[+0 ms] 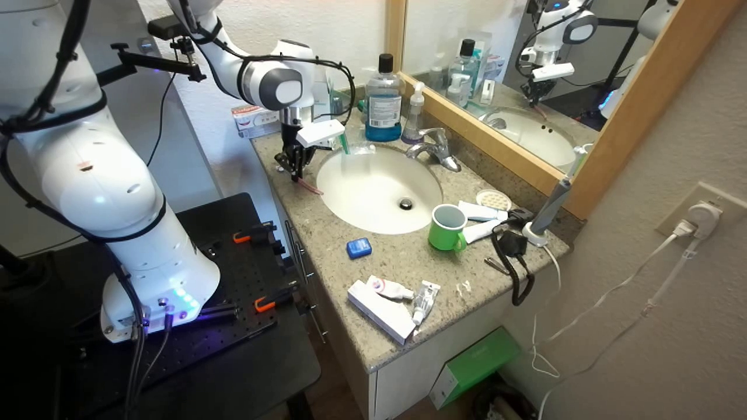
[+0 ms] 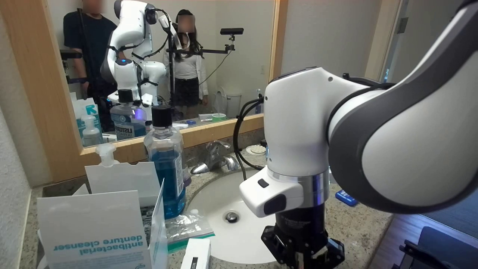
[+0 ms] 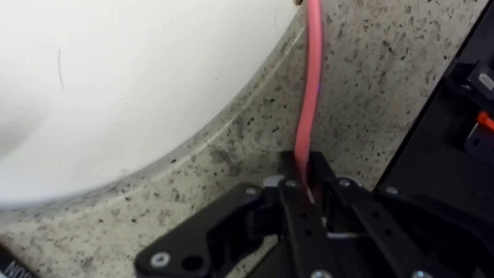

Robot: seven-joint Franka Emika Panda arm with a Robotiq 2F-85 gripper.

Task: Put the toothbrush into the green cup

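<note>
The toothbrush is a thin pink stick (image 1: 310,187) that points from my gripper (image 1: 296,175) toward the sink's near rim in an exterior view. In the wrist view the pink toothbrush (image 3: 312,77) runs up from between my fingertips (image 3: 303,164), which are closed together around one end. The gripper is low over the counter at the sink's end; whether the toothbrush touches the counter is unclear. In an exterior view the gripper (image 2: 304,257) is cut off by the bottom edge. The green cup (image 1: 446,233) stands upright beyond the sink's opposite end, its handle toward the counter front.
The sink (image 1: 379,192) lies between gripper and cup, with a faucet (image 1: 435,150) behind. A mouthwash bottle (image 1: 384,108), soap pump (image 1: 414,114) and white box (image 2: 93,228) stand near the arm. A blue floss box (image 1: 359,248), tubes (image 1: 392,289) and a long carton (image 1: 381,312) lie in front.
</note>
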